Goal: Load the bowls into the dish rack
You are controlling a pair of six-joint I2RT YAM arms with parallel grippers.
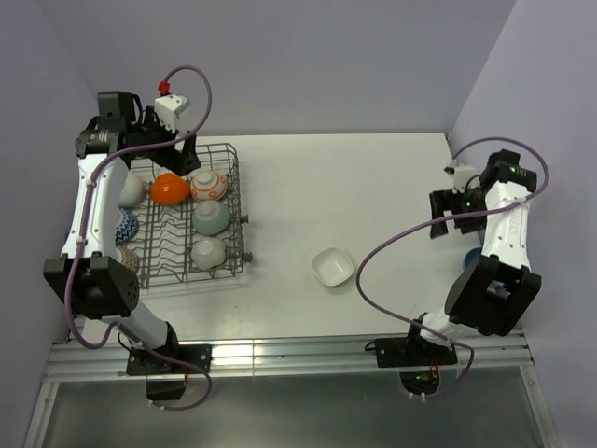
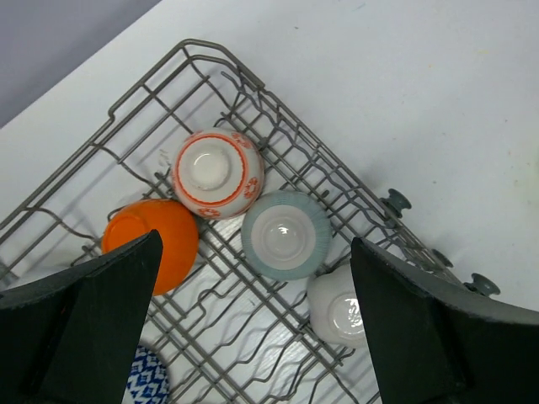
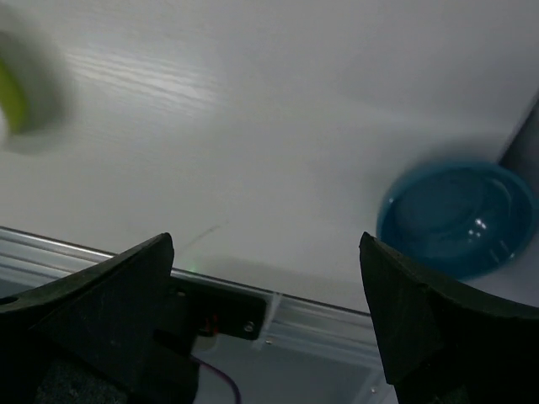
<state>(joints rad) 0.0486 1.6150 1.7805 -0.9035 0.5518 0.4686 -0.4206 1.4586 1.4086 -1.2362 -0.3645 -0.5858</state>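
We see the dish rack on the left half of the tabletop. The left end effector hovers over its far end, fingers spread wide and holding nothing. In the left wrist view several bowls sit among the tines. The red-orange patterned bowl is turned foot-up near the far corner, and the orange bowl is just beside it. The pale green bowl is also foot-up and touches the patterned one. A plain white round bowl comes next along the same row. A blue-patterned bowl peeks in at the bottom edge. From above, that bowl lies at the rack's left side with another white bowl and a scalloped multicolour bowl. All three are partly hidden by the left arm, so we cannot tell exactly how they sit. A white square bowl stands upright on the bare tabletop, well apart from the rack. The right end effector hangs near the right edge, its fingers wide apart and empty. A blue bowl rests on the tabletop below it.
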